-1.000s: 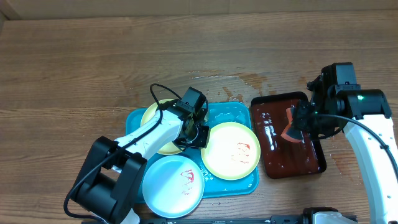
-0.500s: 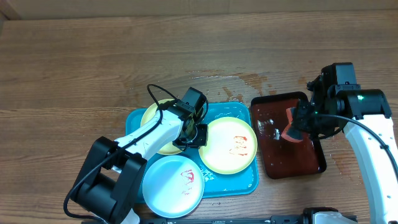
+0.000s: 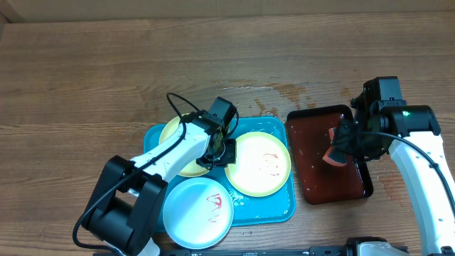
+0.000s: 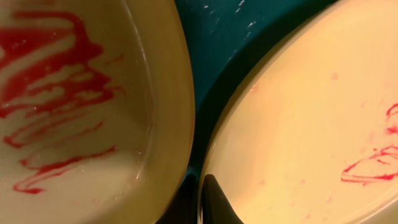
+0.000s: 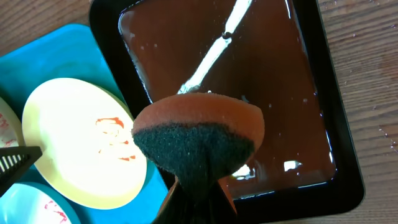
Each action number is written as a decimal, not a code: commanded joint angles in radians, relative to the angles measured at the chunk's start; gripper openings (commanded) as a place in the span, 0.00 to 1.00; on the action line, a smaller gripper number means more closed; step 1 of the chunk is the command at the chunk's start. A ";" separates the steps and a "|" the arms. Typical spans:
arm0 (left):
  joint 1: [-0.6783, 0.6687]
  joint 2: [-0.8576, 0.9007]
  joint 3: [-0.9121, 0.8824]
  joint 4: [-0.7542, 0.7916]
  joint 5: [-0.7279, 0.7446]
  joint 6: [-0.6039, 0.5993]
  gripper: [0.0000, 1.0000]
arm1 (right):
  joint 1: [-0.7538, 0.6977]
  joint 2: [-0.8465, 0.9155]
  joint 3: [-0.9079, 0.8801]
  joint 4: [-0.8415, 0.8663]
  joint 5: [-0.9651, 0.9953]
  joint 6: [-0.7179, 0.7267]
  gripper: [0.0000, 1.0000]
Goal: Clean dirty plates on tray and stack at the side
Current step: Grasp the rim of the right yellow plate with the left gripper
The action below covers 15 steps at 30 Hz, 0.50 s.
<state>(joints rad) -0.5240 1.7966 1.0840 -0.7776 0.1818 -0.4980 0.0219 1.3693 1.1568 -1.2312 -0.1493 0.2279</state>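
the turquoise tray [image 3: 264, 208] lay on the wooden surface [image 3: 85, 71], with the dark red-brown tray [image 3: 320, 186] just beside it, on the side of the right arm [image 3: 419, 126]. three dirty plates sat on the turquoise tray, all marked with red smears. a rear yellow-green plate [image 3: 173, 135] was partly hidden under the left arm [image 3: 167, 155]. a middle yellow-green plate [image 3: 259, 165] sat toward the dark tray. a pale blue-white plate [image 3: 195, 213] sat at the near corner, overhanging the tray's rim.

the left jaws were clenched on the rim of the middle yellow-green plate, on the side facing the rear one. in the left wrist view one fingertip [image 4: 214, 202] lay over that rim, with a strip of turquoise showing between the two plates.

the right jaws were clenched on an orange sponge [image 5: 199, 140] with a dark scouring face, held over the dark red-brown tray, whose floor shone wet. wet patches [image 3: 274, 91] showed on the surface behind the trays.
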 commanded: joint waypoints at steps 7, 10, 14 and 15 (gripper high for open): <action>0.001 0.020 0.115 -0.062 -0.037 0.005 0.04 | 0.005 0.003 -0.006 0.019 0.010 0.011 0.04; 0.001 0.020 0.118 -0.063 -0.037 0.005 0.04 | 0.005 0.003 -0.018 0.029 0.010 0.011 0.04; 0.001 0.020 0.118 -0.064 -0.036 0.005 0.04 | 0.016 0.003 -0.064 0.060 -0.068 -0.039 0.04; 0.001 0.020 0.118 -0.064 -0.036 0.005 0.04 | 0.027 0.003 -0.075 0.070 -0.105 -0.055 0.04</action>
<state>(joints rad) -0.5240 1.8034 1.1786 -0.8429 0.1478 -0.4976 0.0261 1.3701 1.1095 -1.1748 -0.1715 0.2195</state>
